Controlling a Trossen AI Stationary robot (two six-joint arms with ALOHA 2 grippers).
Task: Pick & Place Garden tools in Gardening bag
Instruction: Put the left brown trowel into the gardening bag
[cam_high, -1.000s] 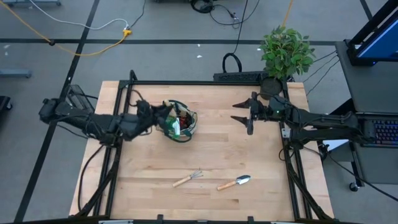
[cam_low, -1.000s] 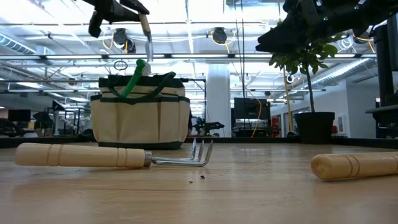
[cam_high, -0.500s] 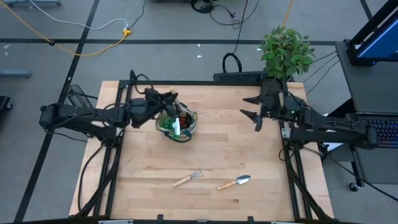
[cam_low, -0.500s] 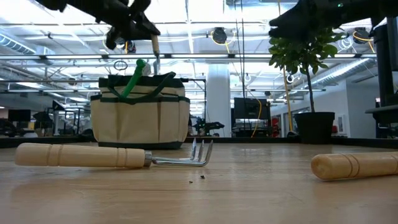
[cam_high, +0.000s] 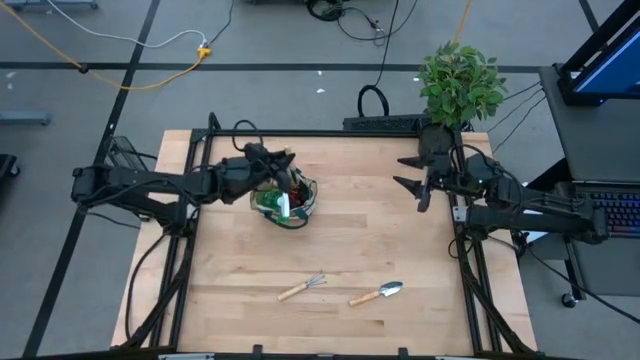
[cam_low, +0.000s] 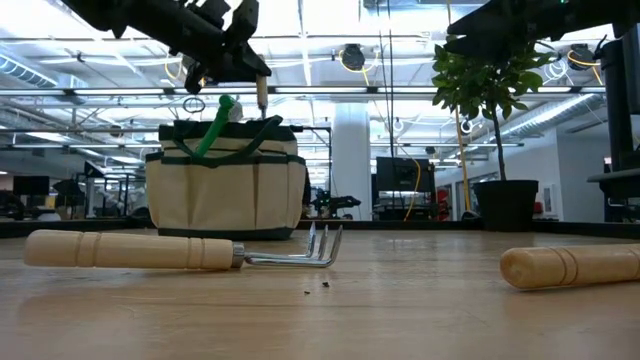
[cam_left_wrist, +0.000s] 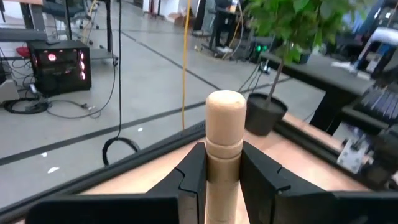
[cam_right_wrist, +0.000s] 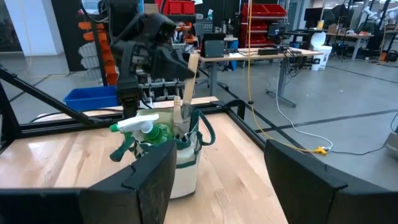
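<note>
Overhead, left gripper fingers clamped on wooden-handled tool, handle tilted, above gardening bag, right gripper fingers spread, empty.

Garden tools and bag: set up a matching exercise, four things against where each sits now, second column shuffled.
Things:
1. hand rake
2. trowel on the table
3. green spray bottle
4. wooden-handled tool

Places:
A. clamped in the left hand over the gardening bag
B. lying on the table, nearer the left arm's side
C. standing in the bag
D. lying on the table, nearer the right arm's side

Pairs: 1-B, 2-D, 3-C, 4-A
</note>
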